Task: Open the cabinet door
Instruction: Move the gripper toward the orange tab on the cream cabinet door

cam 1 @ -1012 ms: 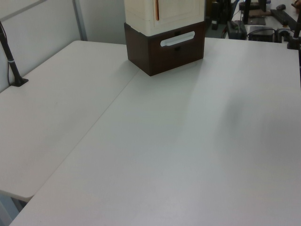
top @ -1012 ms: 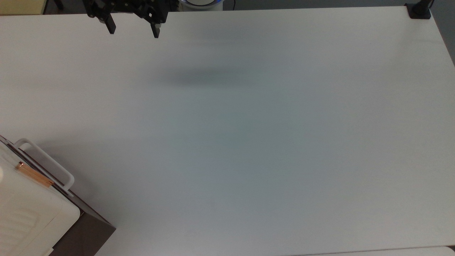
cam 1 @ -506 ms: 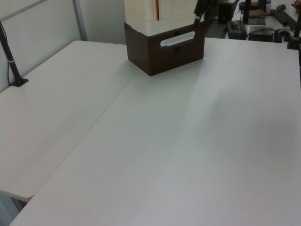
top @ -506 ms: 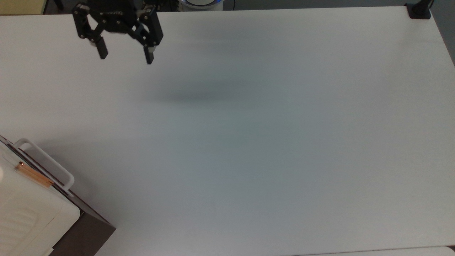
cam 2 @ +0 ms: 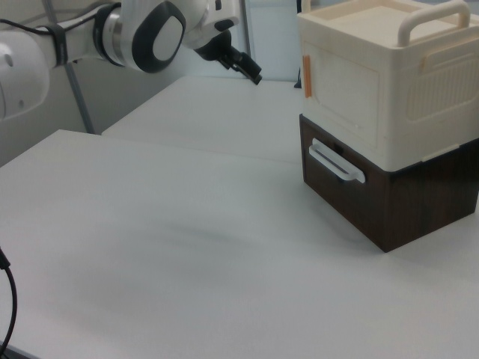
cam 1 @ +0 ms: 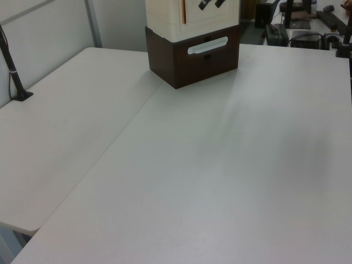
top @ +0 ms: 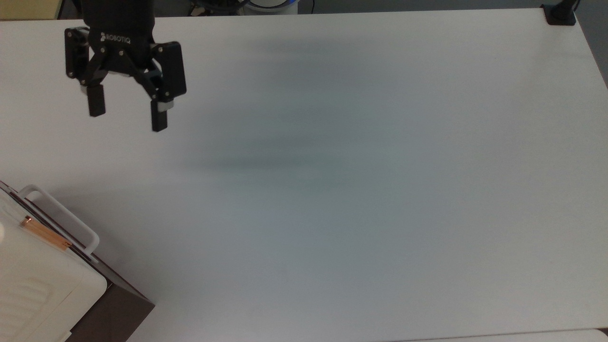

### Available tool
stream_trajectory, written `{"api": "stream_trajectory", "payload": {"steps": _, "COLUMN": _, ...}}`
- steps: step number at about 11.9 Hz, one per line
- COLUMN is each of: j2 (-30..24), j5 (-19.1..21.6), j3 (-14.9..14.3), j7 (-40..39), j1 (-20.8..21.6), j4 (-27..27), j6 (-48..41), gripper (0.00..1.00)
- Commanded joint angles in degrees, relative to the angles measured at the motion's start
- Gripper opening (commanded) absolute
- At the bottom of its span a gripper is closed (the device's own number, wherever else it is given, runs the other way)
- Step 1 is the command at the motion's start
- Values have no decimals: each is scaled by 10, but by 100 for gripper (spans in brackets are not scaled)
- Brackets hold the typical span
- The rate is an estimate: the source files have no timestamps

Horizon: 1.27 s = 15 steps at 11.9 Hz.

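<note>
The tool [top: 127, 115] hangs above the desk [top: 361, 180] with its two black fingers [top: 96, 101] spread wide and nothing between them; white letters on its black body read ROBOTIQ. In the top view it sits near the upper left, and the cabinet [top: 42, 280] lies well apart from it, toward the bottom left corner of the top view, showing its ribbed cream top, a dark brown side and the white bar handle [top: 61, 216]. A thin copper-coloured strip [top: 45, 232] runs just behind that handle. The right view gives what the top view cannot — the cabinet's face, where the cabinet door [cam 2: 340, 93] is a flat cream panel lying flush and closed, the copper strip along its edge on the side toward the tool, above the dark front panel [cam 2: 337, 183] that carries the bar handle. The right view also shows the white arm [cam 2: 142, 30] reaching in from the right view's left. In the left view the fingertips [cam 1: 204, 4] appear at the upper edge, in front of the cream box — the dark base stands below them.
</note>
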Motion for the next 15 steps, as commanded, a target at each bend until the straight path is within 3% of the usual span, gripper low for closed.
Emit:
{"api": "stream_trajectory", "payload": {"steps": 1, "j2": 41, "j5": -46, "j3": -4, "j7": 69, "j1": 3, "j4": 26, "j6": 105, "gripper": 100}}
{"api": "stream_trajectory", "payload": {"steps": 6, "j2": 106, "j5": -125, "j3": -28, "j7": 151, "j1": 3, "j4": 53, "j6": 184, "gripper": 100}}
{"api": "stream_trajectory", "payload": {"steps": 10, "j2": 124, "j5": -130, "j3": -47, "j7": 155, "j1": 2, "j4": 57, "j6": 204, "gripper": 100}}
{"api": "stream_trajectory", "payload": {"steps": 15, "j2": 130, "j5": -131, "j3": -51, "j7": 154, "j1": -16, "j4": 58, "j6": 212, "gripper": 99}}
